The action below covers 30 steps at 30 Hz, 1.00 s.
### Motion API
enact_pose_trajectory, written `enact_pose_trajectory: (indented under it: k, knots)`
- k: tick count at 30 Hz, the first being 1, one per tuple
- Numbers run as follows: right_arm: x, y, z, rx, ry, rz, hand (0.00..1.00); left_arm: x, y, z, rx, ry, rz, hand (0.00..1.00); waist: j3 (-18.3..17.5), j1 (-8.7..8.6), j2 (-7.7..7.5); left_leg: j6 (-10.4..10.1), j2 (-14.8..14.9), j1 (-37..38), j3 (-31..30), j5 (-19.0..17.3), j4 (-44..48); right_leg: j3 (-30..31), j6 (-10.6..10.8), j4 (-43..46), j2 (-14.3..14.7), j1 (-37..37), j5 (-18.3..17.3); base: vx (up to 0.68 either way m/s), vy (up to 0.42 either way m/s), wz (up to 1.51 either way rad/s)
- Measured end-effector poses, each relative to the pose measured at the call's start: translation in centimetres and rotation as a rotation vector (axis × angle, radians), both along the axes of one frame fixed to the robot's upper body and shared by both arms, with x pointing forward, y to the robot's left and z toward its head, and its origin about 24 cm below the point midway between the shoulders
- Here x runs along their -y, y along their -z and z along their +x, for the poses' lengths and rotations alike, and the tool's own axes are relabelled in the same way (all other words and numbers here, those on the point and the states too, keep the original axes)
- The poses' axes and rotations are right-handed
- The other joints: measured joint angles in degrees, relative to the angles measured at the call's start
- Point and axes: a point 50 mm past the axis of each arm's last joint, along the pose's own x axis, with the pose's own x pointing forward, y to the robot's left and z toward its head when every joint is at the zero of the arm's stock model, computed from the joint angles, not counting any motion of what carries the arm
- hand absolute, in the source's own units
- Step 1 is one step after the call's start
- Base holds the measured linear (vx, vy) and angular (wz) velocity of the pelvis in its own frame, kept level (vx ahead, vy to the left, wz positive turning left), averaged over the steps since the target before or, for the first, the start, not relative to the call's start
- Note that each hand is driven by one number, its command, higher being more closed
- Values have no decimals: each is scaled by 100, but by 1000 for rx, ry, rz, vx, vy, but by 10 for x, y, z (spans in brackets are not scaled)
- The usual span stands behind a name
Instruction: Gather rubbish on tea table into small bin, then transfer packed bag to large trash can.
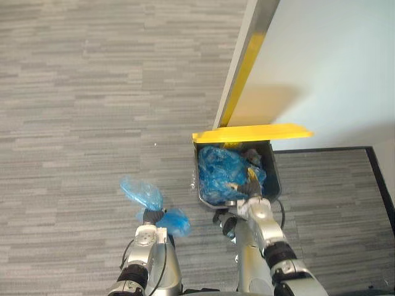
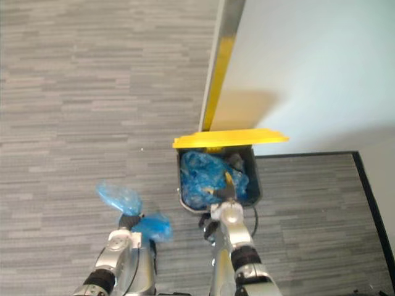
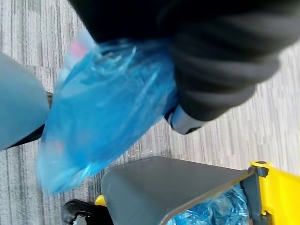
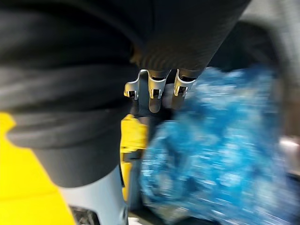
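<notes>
Underfoot, grey striped carpet (image 1: pixel 92 92) runs across the whole head view, and a white wall (image 1: pixel 333 61) takes up the sector from 12 to 3 o'clock, its near corner faced with a yellow-and-grey strip (image 1: pixel 244 68). A black edging (image 1: pixel 321 148) lines the carpet at the wall's foot and turns down towards 4 o'clock. Open carpet lies from 7 round to 12 o'clock of the large trash can (image 1: pixel 273 176). This dark grey can stands just beside the wall's corner, with its yellow lid (image 1: pixel 250 132) thrown back on the far side. Inside it sits crumpled blue plastic (image 1: pixel 216 172), heaped nearly to the rim. The right hand (image 1: pixel 254 206) is at the can's near rim, at its 6 o'clock — whether its fingers grip anything I cannot tell. At 8 o'clock of the can, apart from it and above the carpet, the left hand (image 1: pixel 152 217) is clenched round the packed blue bag (image 1: pixel 141 192) — plastic bulges out on both sides of the fist.
</notes>
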Motion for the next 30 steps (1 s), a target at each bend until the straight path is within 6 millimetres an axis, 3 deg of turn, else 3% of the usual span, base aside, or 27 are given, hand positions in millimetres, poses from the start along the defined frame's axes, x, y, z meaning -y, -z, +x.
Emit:
enact_pose_trajectory:
  k: [4, 5, 7, 12, 15, 23, 30]
  knots:
    - [6, -57, 30, 171, 8, -44, 0, 4, -23, 16, 117, 8, 5, 100, 227, 29, 24, -4, 29, -172, -169, 2, -4, -91, 2, 7, 116, -115, -31, -37, -74, -1]
    - [7, -62, 31, 185, 8, -47, 0, 3, -25, 17, 126, 10, 8, 100, 249, 33, 26, -4, 30, -171, -178, 2, -7, -95, 0, 13, 127, -115, -34, -32, -76, -3]
    - [7, -94, 41, 280, -3, -77, 0, 4, -37, 23, 177, 14, -1, 100, 346, 33, 33, -8, 100, -175, -226, 4, -8, -126, -18, 23, 185, -115, -51, -34, -72, -3]
    - [13, -136, 51, 398, 13, -102, 0, 14, -53, 30, 263, 55, -3, 100, 376, 37, 40, -8, 107, -207, -316, 4, -60, -202, -50, 22, 192, -115, -80, -35, -56, 5]
    - [17, -153, 54, 441, 21, -103, 0, 18, -60, 31, 304, 87, 2, 100, 380, 39, 39, -28, 118, -238, -355, 14, -98, -248, -66, 12, 190, -115, -104, -37, -52, 8]
    - [27, -166, 56, 462, 44, -96, 0, 27, -74, 33, 367, 127, -25, 100, 381, 42, 35, -127, 137, -292, -475, 95, -202, -354, -55, -5, 192, -115, -146, -37, -55, 7]
    - [32, -188, 64, 485, 60, -94, 0, 41, -107, 36, 517, 187, -103, 100, 413, 53, -25, -213, 216, -372, -501, 151, -261, -437, -72, -182, 289, -115, -113, -52, -62, 3]
